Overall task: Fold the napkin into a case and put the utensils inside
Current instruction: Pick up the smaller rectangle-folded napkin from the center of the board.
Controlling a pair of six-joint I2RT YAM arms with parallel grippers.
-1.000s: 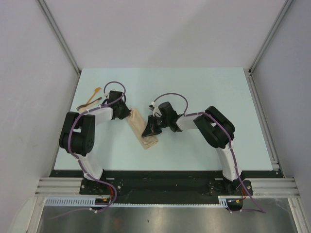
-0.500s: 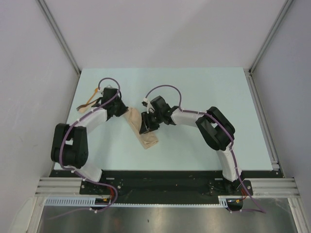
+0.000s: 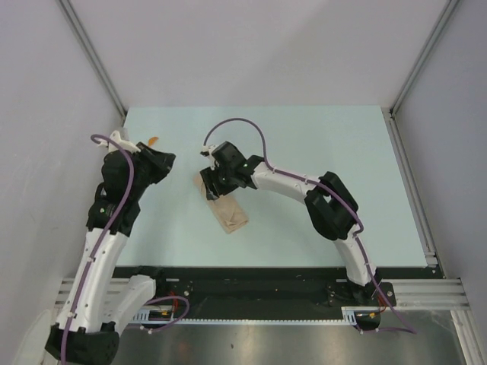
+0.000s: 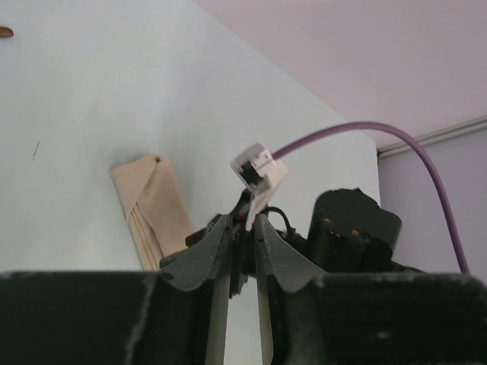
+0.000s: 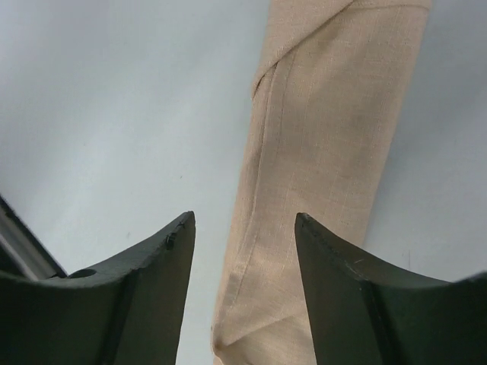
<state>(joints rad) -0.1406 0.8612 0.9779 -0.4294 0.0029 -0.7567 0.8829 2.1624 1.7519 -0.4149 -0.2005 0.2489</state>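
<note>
Narrow beige-tan cloth case [image 3: 224,207] lies flat on the pale blue-green desk [image 3: 327,152], left of centre. Its long axis is diagonal, from far-left to near-right.

Right pincer [image 3: 214,179] is directly over the far end of the case. In the right wrist view its jaws are spread, and the case's left edge runs lengthwise up through the gap of the right pincer [image 5: 243,219]. The jaws straddle only the case's left edge and hold nothing. Contact with the cloth: cannot tell.

Left pincer [image 3: 158,163] is raised, left of the case and apart from it. The left wrist view shows the jaws of the left pincer [image 4: 242,220] pressed nearly together, with nothing visible between them.

Light orange wooden spoon [image 3: 153,141]: only its tip shows, on the desk just beyond the left pincer; the arm hides the rest.

Judgement: the right arm is nearer the case and the left arm nearer the utensils, so loading depends on which end of the case is open.

View differences:
- Top view gives the layout and the diagonal.
- Both wrist views show the fold seam.
- Left wrist view alone shows a small brown tip [image 4: 4,32] at its upper-left edge, possibly the darker utensil.
</note>
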